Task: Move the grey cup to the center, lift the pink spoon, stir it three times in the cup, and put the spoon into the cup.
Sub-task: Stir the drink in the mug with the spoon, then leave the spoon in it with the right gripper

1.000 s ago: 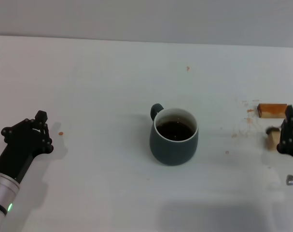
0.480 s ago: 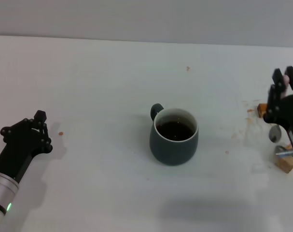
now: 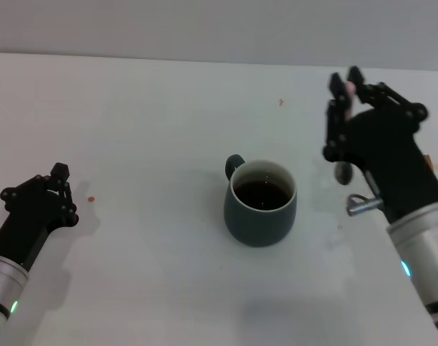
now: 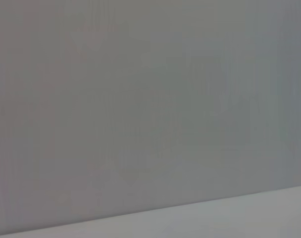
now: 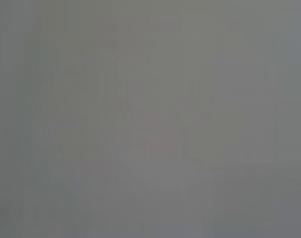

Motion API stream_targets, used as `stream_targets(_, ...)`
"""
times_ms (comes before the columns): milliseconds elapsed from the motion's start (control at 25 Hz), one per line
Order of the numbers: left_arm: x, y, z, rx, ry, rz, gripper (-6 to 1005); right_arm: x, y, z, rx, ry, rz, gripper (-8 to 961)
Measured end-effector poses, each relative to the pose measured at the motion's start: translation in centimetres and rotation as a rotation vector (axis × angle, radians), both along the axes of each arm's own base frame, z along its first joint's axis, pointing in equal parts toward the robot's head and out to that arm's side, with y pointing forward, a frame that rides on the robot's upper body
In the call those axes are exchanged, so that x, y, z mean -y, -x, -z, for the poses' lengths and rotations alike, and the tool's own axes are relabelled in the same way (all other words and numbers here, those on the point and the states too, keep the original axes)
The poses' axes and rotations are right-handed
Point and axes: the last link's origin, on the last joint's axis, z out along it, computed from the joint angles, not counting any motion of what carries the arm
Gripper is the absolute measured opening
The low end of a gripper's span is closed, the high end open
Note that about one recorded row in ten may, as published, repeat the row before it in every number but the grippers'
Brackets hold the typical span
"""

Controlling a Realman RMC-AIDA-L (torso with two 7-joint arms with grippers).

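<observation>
The grey cup (image 3: 260, 209) stands at the middle of the white table (image 3: 146, 115), with dark brown liquid inside and its handle toward the far left. My right gripper (image 3: 346, 81) is raised to the right of the cup, behind it, and is shut on the pink spoon (image 3: 342, 173). The spoon hangs upright: the pink handle tip shows between the fingers, and the metal bowl hangs below, above the table and just right of the cup's rim. My left gripper (image 3: 38, 198) is held above the table at the far left, well away from the cup. The right wrist view shows only blank grey; the left also shows the table's edge.
Small orange specks lie on the table behind the cup (image 3: 281, 102) and beside the left gripper (image 3: 91, 198). My right arm (image 3: 406, 209) covers the table's right side.
My right gripper has risen from the table's right edge with the spoon and moved left toward the cup. It now hides the tan blocks. The cup and left arm have not moved.
</observation>
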Motion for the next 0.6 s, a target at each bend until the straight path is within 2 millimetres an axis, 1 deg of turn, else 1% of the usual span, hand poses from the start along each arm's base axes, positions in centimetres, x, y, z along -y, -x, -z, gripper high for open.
stream_targets(200,0.0,0.0,0.0,0.002,0.000,-0.001,-2,-0.5,1.9,0.3,0.028,0.024,-0.043,5)
stream_targets(600,-0.1,-0.1,0.0,0.003,-0.001,0.002,-2,-1.3,4.3,3.5,0.061,0.119,-0.095,5)
